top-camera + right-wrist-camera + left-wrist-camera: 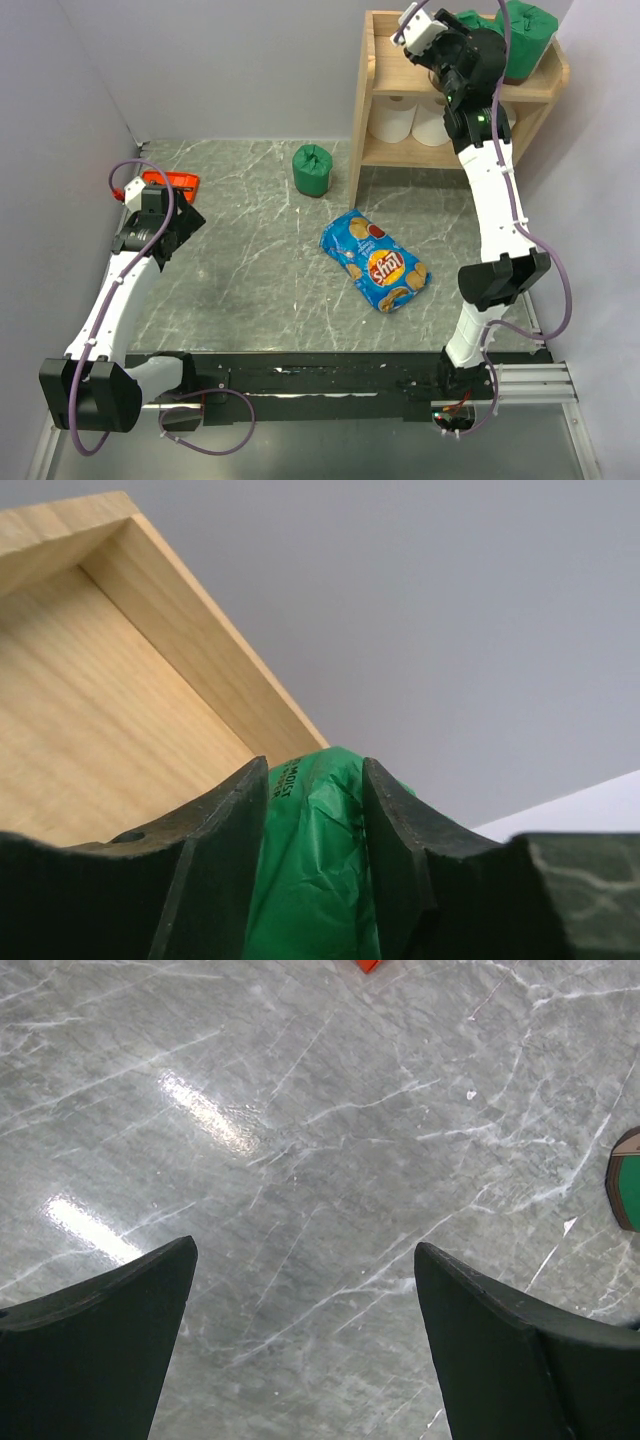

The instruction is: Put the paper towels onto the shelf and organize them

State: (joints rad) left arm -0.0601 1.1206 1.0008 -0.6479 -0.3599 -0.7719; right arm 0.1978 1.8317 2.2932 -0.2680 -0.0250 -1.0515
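Above the shelf (pixel 368 80), a green roll (pixel 310 900) is clamped in the right gripper (pixel 315 770). The left gripper (pixel 305 1248) is shown parted, the loose roll (pixel 312 168) to its right.

Three green-wrapped paper towel rolls (pixel 312 168) (pixel 528 38) (pixel 476 19), three white rolls (pixel 395 120) (pixel 432 124), one wooden shelf (pixel 362 100), one blue chip bag (pixel 375 262), one red flat implement (pixel 172 181).

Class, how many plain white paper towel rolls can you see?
3, side by side on the light wooden shelf's lower tier: the left white roll, the middle one and the right white roll. The right arm partly hides the third.
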